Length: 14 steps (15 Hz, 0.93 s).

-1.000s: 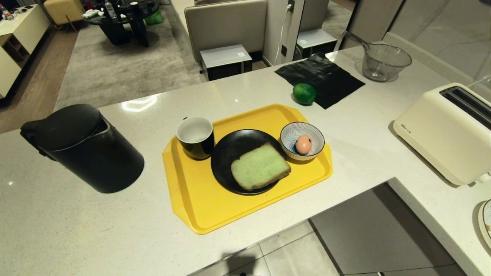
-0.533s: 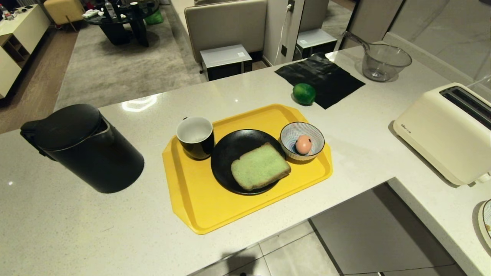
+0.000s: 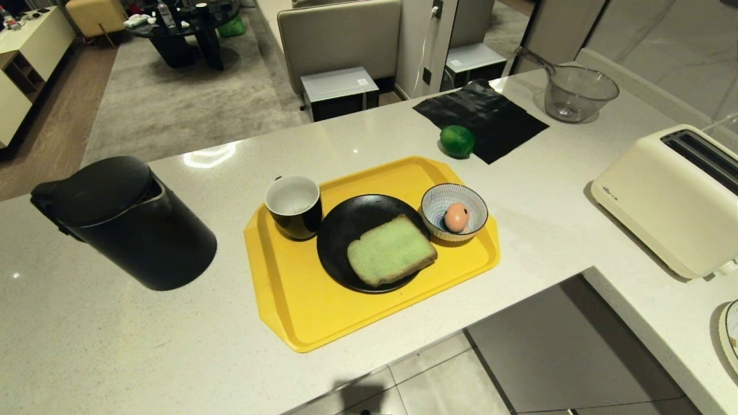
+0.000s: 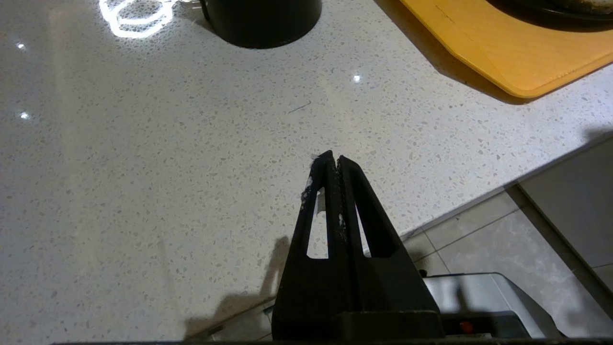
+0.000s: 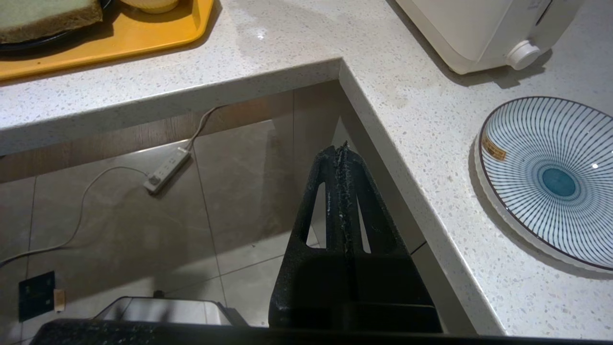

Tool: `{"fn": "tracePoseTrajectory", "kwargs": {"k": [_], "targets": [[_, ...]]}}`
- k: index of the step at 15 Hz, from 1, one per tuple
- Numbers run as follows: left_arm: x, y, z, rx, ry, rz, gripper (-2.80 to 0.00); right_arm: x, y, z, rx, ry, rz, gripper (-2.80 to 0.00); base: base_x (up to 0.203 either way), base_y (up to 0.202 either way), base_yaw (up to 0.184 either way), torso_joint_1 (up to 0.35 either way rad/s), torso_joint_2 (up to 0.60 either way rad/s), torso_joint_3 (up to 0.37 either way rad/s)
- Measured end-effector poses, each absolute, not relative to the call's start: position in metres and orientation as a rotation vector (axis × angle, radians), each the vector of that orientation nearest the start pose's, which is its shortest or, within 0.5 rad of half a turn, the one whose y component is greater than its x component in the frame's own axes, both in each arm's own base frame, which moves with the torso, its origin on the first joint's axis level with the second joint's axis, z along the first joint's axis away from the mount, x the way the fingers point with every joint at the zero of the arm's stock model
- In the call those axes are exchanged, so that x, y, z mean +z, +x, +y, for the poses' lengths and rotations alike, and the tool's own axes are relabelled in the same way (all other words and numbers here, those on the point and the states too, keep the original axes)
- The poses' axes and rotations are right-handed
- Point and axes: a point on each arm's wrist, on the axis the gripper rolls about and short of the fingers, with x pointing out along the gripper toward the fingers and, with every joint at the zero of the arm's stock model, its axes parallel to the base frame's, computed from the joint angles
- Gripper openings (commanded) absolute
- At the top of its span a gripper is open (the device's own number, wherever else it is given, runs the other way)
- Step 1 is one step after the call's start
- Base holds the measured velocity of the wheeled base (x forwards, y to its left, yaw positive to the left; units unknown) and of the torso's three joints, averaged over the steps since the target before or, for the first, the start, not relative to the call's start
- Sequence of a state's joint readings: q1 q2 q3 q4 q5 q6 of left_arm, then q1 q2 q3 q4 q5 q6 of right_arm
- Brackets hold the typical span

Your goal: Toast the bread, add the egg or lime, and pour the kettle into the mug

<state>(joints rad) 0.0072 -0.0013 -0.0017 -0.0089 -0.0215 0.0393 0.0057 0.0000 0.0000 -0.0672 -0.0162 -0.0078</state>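
Head view: a pale speckled counter (image 3: 173, 357) carries the makings of breakfast. At far left stands the kettle (image 3: 124, 222), tall and matte black, lid down, well apart from a yellow tray (image 3: 300, 311) at the middle. On the tray's far left corner sits the mug (image 3: 294, 206), black outside and white inside, just beside a black plate (image 3: 346, 230). The bread (image 3: 391, 250), green-faced with a tan crust, lies flat on the near right part of that plate. To the right, still on the tray, a blue-and-white striped bowl (image 3: 438, 199) holds the egg (image 3: 456, 217). Beyond the tray, the lime (image 3: 457, 140) rests on the counter at the near left edge of a black cloth (image 3: 490, 115), touching or overlapping it. A clear glass bowl with a handle (image 3: 579, 92) stands farther right, and a cream toaster (image 3: 669, 199), slots up, sits on the right wing of the counter.

Neither arm appears in that view. In the left wrist view, the left end effector (image 4: 334, 160) hangs clenched and empty over bare counter near its front edge, with the kettle's base and a tray corner beyond it. In the right wrist view, the right end effector (image 5: 339, 151) is likewise clenched and empty, poised over the floor by the counter's inner corner, near a striped plate (image 5: 550, 177) and the toaster's knob end.
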Motion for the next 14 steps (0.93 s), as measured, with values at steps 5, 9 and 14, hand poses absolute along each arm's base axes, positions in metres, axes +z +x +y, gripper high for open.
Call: {"fn": "tracePoseTrajectory", "kwargs": {"k": [5,9,14], "targets": [[0.0769,-0.0230,-0.0006,-0.014,0.040,-0.012,-2.80,0.0823,-0.0230,-0.0005,-0.011,-0.007,-0.067,-2.80,0.000,0.000,0.000,0.000,0.00,0.000],[0.0768,-0.0230,-0.0006,-0.014,0.040,-0.012,-2.80,0.0823,-0.0230,-0.0005,-0.011,-0.008,-0.067,-2.80,0.000,0.000,0.000,0.000,0.00,0.000],[0.0768,-0.0230,-0.0006,-0.014,0.040,-0.012,-2.80,0.0823,-0.0230,-0.0005,-0.012,-0.010,-0.067,-2.80,0.000,0.000,0.000,0.000,0.00,0.000]]}}
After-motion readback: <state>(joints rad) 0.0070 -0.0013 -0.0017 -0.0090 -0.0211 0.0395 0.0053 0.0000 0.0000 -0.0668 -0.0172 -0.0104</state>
